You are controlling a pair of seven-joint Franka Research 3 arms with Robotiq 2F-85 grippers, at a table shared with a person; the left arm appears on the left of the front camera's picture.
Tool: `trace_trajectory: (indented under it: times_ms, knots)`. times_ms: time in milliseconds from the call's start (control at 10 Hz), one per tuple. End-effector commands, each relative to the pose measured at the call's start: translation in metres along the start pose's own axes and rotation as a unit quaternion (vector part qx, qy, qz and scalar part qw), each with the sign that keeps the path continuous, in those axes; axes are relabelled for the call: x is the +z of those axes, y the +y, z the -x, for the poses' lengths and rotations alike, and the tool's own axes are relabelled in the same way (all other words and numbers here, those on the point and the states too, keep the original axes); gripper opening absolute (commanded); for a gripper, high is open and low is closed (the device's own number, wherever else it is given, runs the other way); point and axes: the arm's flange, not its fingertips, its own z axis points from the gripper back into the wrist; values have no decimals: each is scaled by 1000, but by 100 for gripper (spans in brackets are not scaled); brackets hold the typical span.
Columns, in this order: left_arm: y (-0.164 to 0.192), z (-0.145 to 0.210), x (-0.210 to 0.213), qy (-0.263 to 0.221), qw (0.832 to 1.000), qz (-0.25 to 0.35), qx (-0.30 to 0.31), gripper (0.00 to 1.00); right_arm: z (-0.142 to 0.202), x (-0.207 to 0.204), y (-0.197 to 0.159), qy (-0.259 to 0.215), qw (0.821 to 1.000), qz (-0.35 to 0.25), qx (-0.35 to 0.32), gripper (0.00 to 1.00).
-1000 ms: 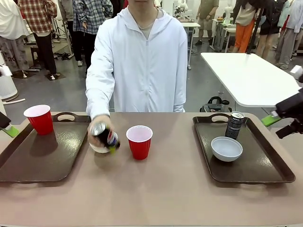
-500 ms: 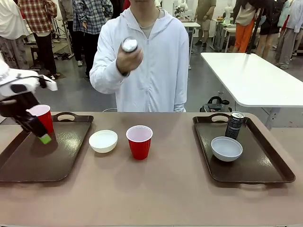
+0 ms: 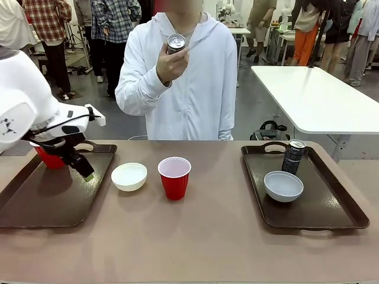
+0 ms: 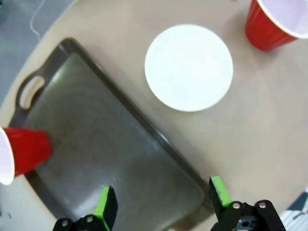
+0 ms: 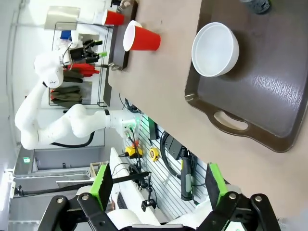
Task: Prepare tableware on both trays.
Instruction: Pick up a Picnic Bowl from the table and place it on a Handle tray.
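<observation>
My left gripper (image 3: 81,167) hangs open over the left tray (image 3: 35,204), with nothing between its fingers. In the left wrist view the left gripper (image 4: 162,199) sits above the tray's (image 4: 96,149) near rim. A red cup (image 3: 49,158) stands on that tray's far corner, half hidden by the arm. A white bowl (image 3: 129,176) and a second red cup (image 3: 174,177) stand on the table between the trays. The right tray (image 3: 331,207) holds a white bowl (image 3: 283,186) and a dark can (image 3: 293,155). The person's hand holds another can (image 3: 176,42) at chest height. My right gripper (image 5: 158,182) is open, high off the right tray's (image 5: 269,91) end.
The person in a white hoodie (image 3: 183,89) stands at the far side of the table. A white table (image 3: 314,97) stands behind at the right, and people walk in the background. Bare tabletop (image 3: 195,236) lies in front of the bowl and cup.
My left arm has swung in from the left edge to above the left tray. The person lifted the can off the table to chest height. My right gripper left the front view.
</observation>
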Motion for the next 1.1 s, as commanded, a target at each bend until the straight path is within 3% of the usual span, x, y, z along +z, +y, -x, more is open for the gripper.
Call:
trace_trajectory:
  times_ms: [0,300,400,500,700,1000]
  knots:
    - [-4,-17,-20,-9,1000,-24,-2,100,1,2,8,-7,1000,4,-2,100]
    - [-4,1,-6,-20,1000,-10,-22,100,1,2,8,-7,1000,4,-2,100]
    - [-10,30,17,5,999,3,-36,100,1,2,8,-7,1000,4,-2,100]
    - [-15,68,52,37,995,2,-98,100,1,2,8,-7,1000,4,-2,100]
    - [-19,125,108,35,993,46,-103,100,1,2,8,-7,1000,4,-2,100]
    - [-8,125,112,19,997,41,-65,100,1,2,8,-7,1000,4,-2,100]
